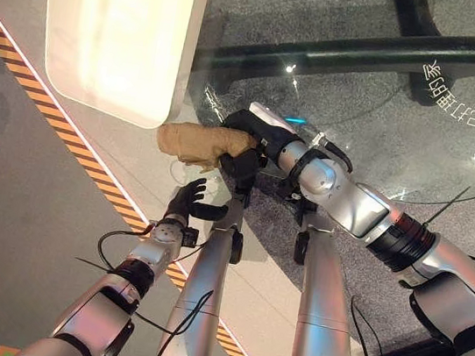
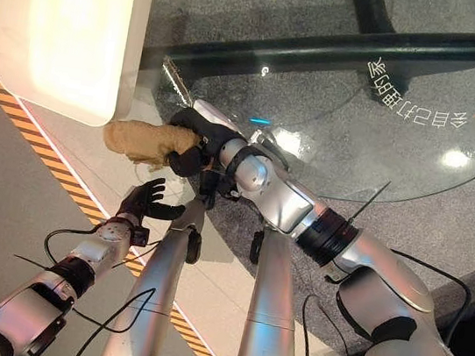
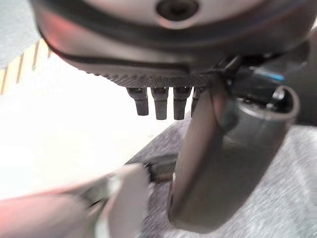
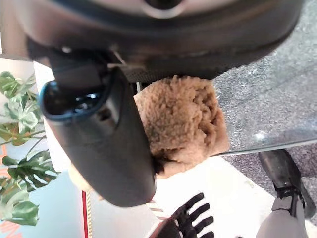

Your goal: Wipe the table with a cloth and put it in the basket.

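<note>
The right arm is reaching forward and across from the lower right, bent at the elbow, with the right hand (image 1: 256,141) lying at the near edge of the glass table (image 1: 379,118); its fingers and thumb are curling round the cloth (image 1: 196,144), a tan fluffy wad, and gripping it tight; in the right wrist view the thumb is pressing along one side of the cloth (image 4: 182,121) while the wad is bulging out past the hand at the glass rim. The free end of the cloth is sticking out toward the robot's left, overhanging the table edge and ending just beside the lower corner of a white panel (image 1: 121,29); whether the cloth is touching the glass I cannot tell.

The left arm is coming up from the lower left, forearm angled toward the table; the left hand (image 1: 190,200) is hanging below the cloth and apart from it, over the floor near a black-and-orange stripe (image 1: 89,166); its fingers are spreading loosely, relaxed and part-bent, holding nothing; in the left wrist view its fingers (image 3: 161,103) are hanging in a short row.

A dark bar (image 1: 370,51) is showing through the glass.
</note>
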Motion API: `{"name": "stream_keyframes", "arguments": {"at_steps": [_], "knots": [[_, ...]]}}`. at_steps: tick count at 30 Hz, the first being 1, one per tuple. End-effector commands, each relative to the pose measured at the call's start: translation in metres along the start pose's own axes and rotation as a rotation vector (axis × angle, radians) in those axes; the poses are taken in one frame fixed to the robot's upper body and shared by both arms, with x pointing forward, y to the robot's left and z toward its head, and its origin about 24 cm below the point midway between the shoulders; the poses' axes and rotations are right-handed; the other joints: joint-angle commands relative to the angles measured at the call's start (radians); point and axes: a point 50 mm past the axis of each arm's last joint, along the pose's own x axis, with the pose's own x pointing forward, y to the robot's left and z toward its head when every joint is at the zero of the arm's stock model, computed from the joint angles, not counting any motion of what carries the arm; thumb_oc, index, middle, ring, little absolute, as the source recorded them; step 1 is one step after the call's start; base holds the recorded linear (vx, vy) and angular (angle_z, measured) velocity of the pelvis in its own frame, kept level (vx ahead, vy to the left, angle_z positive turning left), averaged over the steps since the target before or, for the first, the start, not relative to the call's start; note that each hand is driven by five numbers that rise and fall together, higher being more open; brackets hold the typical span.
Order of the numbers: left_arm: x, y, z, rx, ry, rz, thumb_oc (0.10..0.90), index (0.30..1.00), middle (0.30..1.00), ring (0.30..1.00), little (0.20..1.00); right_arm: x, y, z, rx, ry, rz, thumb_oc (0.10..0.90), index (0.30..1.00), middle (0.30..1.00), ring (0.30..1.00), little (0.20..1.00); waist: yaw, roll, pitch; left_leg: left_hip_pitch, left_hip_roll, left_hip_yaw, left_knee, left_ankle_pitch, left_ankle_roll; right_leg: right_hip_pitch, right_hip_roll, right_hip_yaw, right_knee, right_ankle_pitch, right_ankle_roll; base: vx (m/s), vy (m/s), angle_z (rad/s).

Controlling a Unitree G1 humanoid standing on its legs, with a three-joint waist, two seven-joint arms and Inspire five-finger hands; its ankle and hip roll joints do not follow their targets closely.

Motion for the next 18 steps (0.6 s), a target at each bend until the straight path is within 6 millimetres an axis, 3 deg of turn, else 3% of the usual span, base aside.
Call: {"name": "stream_keyframes", "arguments": {"at_steps": [1,4,5,7,10,18], "knots": [[-0.007,0.028,-0.01,-0.018,-0.037,0.102,0.8,0.9,0.9,0.9,0.9,-0.006,0.009,-0.035,0.105,0.103,-0.052,0.1,0.3,0.3,0.3,0.2,0.015,-0.01,0.004,0.019,-0.012,0.074,0.082,-0.106,0.003,-0.01,0.021,0.094,-0.121,0.083,0.067,-0.03,-0.05,0.04],[-0.009,0.033,-0.007,-0.02,-0.059,0.116,0.8,0.9,0.9,0.9,0.9,-0.009,0.004,-0.037,0.154,0.083,-0.129,0.1,0.3,0.3,0.3,0.2,0.016,-0.014,0.004,0.036,-0.014,0.067,0.076,-0.106,0.003,0.005,0.026,0.09,-0.122,0.083,0.067,-0.05,-0.038,0.07],[-0.012,0.034,-0.004,-0.011,-0.151,0.094,0.8,0.9,0.9,0.9,0.9,-0.011,0.002,-0.039,0.166,0.076,-0.156,0.1,0.3,0.3,0.3,0.2,0.015,-0.014,0.004,0.041,-0.016,0.062,0.073,-0.106,0.004,0.01,0.025,0.086,-0.123,0.081,0.066,-0.07,-0.013,0.05],[-0.025,0.033,-0.025,-0.084,-0.147,0.047,0.8,0.9,0.9,0.9,0.9,-0.02,-0.002,-0.05,0.201,0.058,-0.215,0.1,0.3,0.3,0.3,0.2,0.013,-0.007,0.004,0.061,-0.019,0.057,0.067,-0.104,-0.001,0.028,0.025,0.083,-0.129,0.083,0.068,-0.07,0.001,0.04],[-0.042,0.029,-0.034,-0.135,-0.219,-0.013,0.8,0.9,0.9,0.9,0.9,-0.033,-0.006,-0.057,0.279,0.012,-0.268,0.1,0.3,0.3,0.3,0.2,0.014,0.004,0.004,0.094,-0.02,0.055,0.054,-0.105,-0.005,0.058,0.031,0.082,-0.132,0.077,0.068,-0.05,0.002,0.04],[-0.066,0.019,0.0,-0.251,-0.401,-0.198,0.8,0.9,0.9,0.9,0.9,-0.062,0.001,-0.042,0.478,-0.181,-0.271,0.1,0.3,0.3,0.3,0.2,0.004,0.0,0.004,0.171,-0.018,0.052,0.014,-0.094,0.004,0.136,0.051,0.066,-0.149,0.064,0.048,-0.06,-0.025,0.01]]}}
